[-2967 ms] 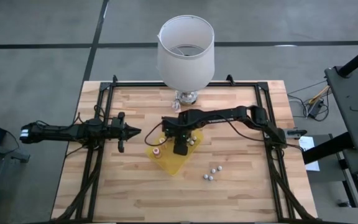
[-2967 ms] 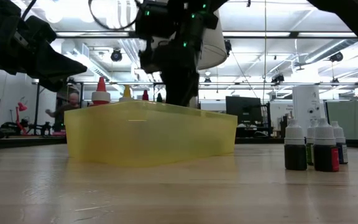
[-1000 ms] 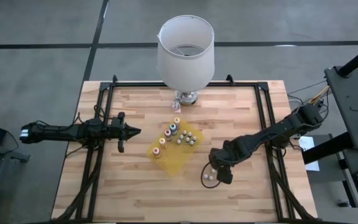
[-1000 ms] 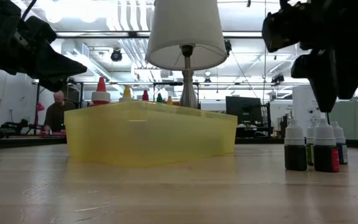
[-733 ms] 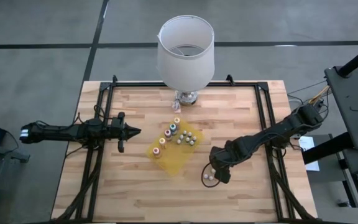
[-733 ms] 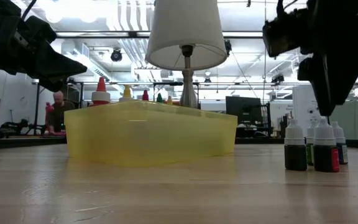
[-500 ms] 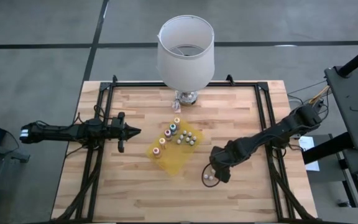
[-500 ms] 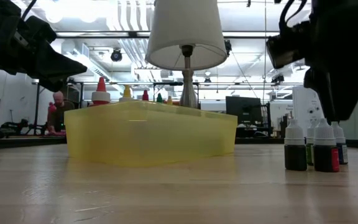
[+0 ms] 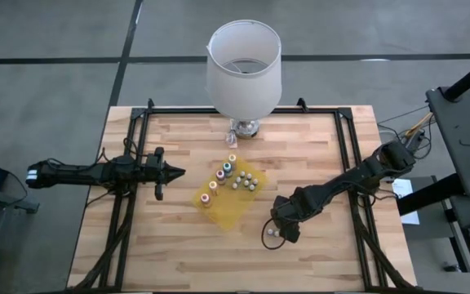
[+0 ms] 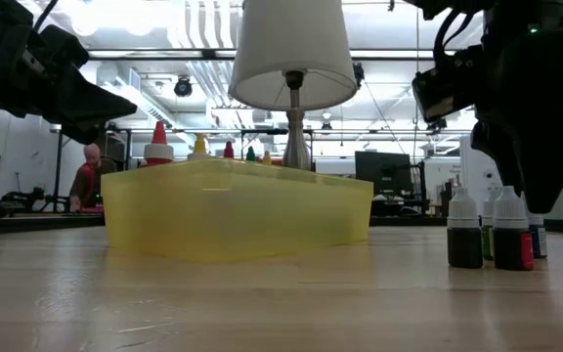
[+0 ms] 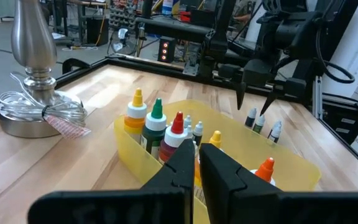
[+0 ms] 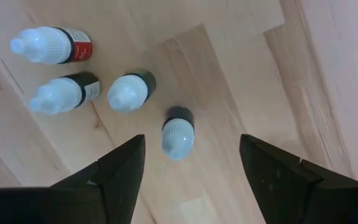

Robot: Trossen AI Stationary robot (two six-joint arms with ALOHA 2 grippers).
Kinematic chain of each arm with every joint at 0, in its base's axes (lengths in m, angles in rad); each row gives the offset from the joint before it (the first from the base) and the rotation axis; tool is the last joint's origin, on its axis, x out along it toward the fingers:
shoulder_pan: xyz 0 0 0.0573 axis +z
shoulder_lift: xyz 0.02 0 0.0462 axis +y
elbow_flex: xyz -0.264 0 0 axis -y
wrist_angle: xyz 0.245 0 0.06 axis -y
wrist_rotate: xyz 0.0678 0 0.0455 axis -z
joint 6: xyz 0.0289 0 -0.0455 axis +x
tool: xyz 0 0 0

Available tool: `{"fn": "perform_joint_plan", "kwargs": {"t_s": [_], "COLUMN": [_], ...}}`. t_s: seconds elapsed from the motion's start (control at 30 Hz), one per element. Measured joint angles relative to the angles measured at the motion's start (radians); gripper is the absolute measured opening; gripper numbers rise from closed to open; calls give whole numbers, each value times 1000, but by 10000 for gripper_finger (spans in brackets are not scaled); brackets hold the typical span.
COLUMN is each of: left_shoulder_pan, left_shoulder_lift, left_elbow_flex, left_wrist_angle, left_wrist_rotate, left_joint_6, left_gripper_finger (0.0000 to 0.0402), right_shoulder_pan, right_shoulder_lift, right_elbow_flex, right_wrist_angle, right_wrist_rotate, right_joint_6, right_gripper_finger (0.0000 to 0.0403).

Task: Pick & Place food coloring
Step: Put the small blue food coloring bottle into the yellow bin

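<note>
Several small food coloring bottles (image 12: 178,134) with white caps stand upright on the wooden table, right of the yellow tray (image 9: 228,211); the low view shows them too (image 10: 464,231). My right gripper (image 12: 192,143) hangs open above them, fingers pointing down, one bottle below the gap and nothing touched; from above it covers part of the group (image 9: 284,232). The tray holds several more bottles (image 11: 157,121) with coloured caps, standing on its floor. My left gripper (image 9: 170,172) waits shut at the table's left, pointing at the tray.
A lamp with a white shade (image 9: 244,69) stands at the far middle on a metal base (image 11: 35,106). Black frame rails (image 9: 130,155) run along both sides of the table. A person (image 10: 87,174) is in the room behind.
My right gripper has sunk a little toward the bottles on the table and moved well to the right and toward the near edge from above the tray, opening wider. The bottles have kept their places.
</note>
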State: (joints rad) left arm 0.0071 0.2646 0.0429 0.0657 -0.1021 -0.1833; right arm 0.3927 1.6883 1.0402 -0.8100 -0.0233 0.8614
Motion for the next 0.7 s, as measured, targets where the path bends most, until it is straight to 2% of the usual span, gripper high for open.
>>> {"fn": "perform_joint_plan", "kwargs": {"t_s": [0.7], "left_shoulder_pan": [0], "left_shoulder_lift": [0], "left_elbow_flex": [0], "left_wrist_angle": [0], "left_wrist_rotate": [0], "left_joint_6": [0], "left_gripper_finger": [0], "right_shoulder_pan": [-1], "right_shoulder_lift": [36], "right_elbow_flex": [-26], "right_wrist_angle": [66], "right_wrist_rotate": [24], "right_joint_6": [0], "right_gripper_finger": [249]}}
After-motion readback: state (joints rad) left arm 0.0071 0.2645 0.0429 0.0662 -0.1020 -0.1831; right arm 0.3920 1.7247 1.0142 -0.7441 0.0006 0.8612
